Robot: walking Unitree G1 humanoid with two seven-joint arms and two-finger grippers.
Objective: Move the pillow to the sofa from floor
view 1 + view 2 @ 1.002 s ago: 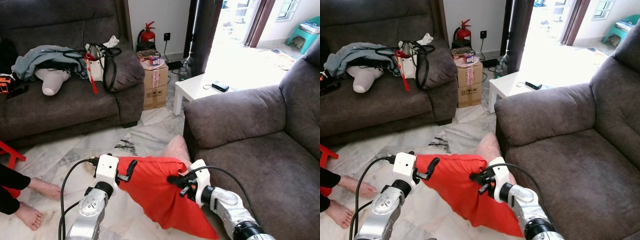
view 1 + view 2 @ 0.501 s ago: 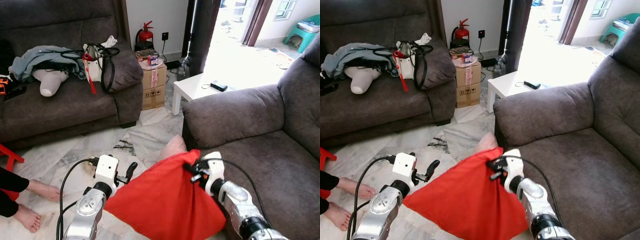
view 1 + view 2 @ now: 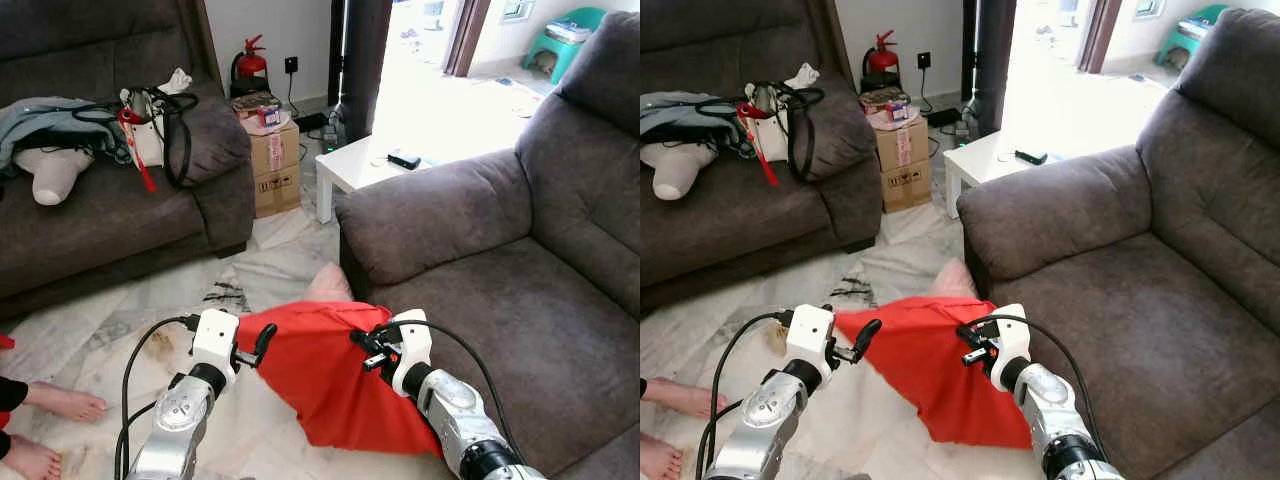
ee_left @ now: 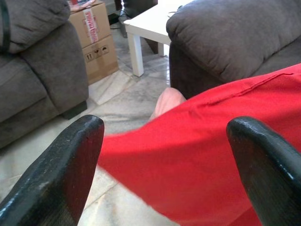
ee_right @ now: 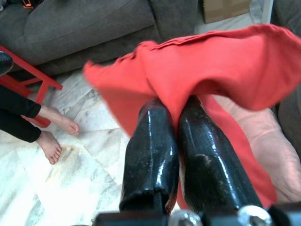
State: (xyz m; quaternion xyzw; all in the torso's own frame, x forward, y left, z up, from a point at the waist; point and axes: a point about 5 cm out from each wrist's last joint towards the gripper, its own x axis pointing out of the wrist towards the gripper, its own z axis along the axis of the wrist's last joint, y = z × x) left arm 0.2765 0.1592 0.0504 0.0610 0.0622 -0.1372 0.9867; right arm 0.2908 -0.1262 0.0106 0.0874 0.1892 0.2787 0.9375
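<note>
On a pale marble-patterned tile floor [image 3: 120,310] between two sofas, a person's bare feet [image 3: 55,402] rest at the far left edge, near a dark brown fabric sofa [image 3: 110,215] that holds a grey-blue jacket [image 3: 45,115], a white mannequin-like form [image 3: 50,170] and a black-strapped white handbag [image 3: 150,125]. The left gripper [image 3: 258,345] hovers with its two black fingers [image 4: 70,165] spread wide apart, the left corner of a red fabric pillow cover [image 3: 320,365] lying between them without being pinched. That cover hangs above the floor just in front of the grey-brown upholstered sofa [image 3: 480,290] on the right, partly hiding a pale pink pillow [image 3: 328,285] that leans against the sofa's base. The right gripper [image 3: 368,345] has its fingers [image 5: 155,141] pressed together, clamped on a fold of the red cloth at the cover's upper right edge. Farther back stand stacked brown cardboard boxes [image 3: 270,165], a red fire extinguisher [image 3: 250,65] against the wall, and a low white table [image 3: 365,170] carrying a small black remote-like object [image 3: 404,160] beside the bright doorway.
</note>
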